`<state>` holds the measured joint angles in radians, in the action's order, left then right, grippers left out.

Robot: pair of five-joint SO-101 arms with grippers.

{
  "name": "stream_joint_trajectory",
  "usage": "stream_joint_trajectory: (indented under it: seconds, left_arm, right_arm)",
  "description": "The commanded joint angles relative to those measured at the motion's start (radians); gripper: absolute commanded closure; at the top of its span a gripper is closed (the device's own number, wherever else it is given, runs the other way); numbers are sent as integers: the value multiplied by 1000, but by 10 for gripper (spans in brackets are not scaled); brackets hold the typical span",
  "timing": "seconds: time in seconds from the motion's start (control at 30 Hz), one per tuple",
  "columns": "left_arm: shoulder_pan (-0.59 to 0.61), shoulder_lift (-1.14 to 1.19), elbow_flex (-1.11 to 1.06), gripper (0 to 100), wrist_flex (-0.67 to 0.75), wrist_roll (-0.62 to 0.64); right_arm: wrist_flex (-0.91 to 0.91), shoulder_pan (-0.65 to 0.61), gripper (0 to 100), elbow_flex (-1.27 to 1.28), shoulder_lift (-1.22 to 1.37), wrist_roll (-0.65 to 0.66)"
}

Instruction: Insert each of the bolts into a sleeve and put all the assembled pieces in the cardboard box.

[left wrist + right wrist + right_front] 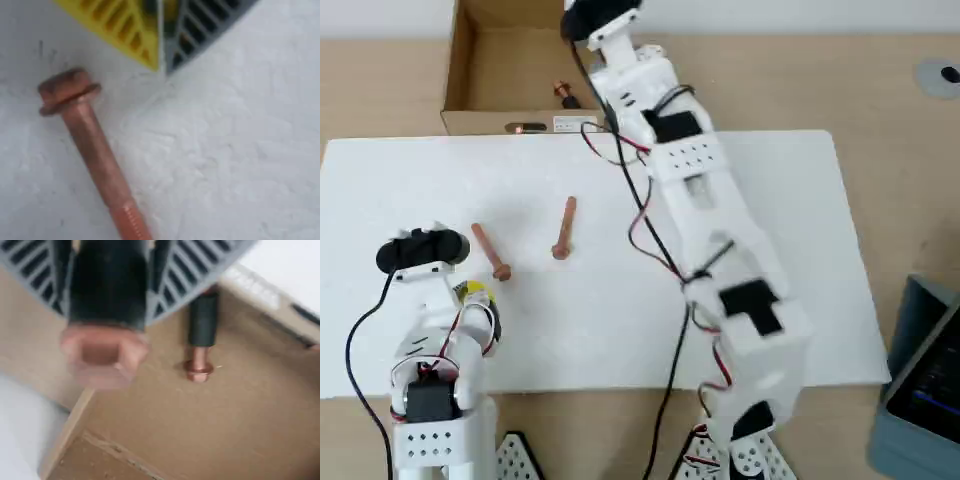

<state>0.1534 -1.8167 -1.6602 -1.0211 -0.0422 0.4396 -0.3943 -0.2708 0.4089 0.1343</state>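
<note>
Over the cardboard box (460,70), my right gripper (107,305) is shut on an assembled piece (102,347), a black sleeve with a copper bolt head sticking out. Another assembled piece (201,335) lies on the box floor (563,95). Two loose copper bolts lie on the white mat: one (490,250) just beyond my left gripper (475,295), the other (564,228) further to the right. In the left wrist view the near bolt (90,150) lies beside my left gripper (161,60), whose yellow and grey fingers are shut together on nothing.
The white mat (800,300) covers most of the wooden table. The right arm (710,230) stretches diagonally across the mat, with loose cables alongside it. A grey device (925,390) sits at the right edge. A small round disc (940,76) lies at the far right.
</note>
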Motion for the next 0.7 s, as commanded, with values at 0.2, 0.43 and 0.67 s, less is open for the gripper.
stream_joint_trajectory:
  seconds: [0.2, 0.43, 0.67]
  left_arm:
    - [11, -7, 5, 998, 0, 0]
    - [11, -7, 5, 998, 0, 0]
    - [11, -7, 5, 998, 0, 0]
  right_arm:
    - [-35, -59, 988, -536, 389, 199]
    - [-28, -73, 988, -823, 634, 302]
    - [138, -73, 986, -964, 743, 377]
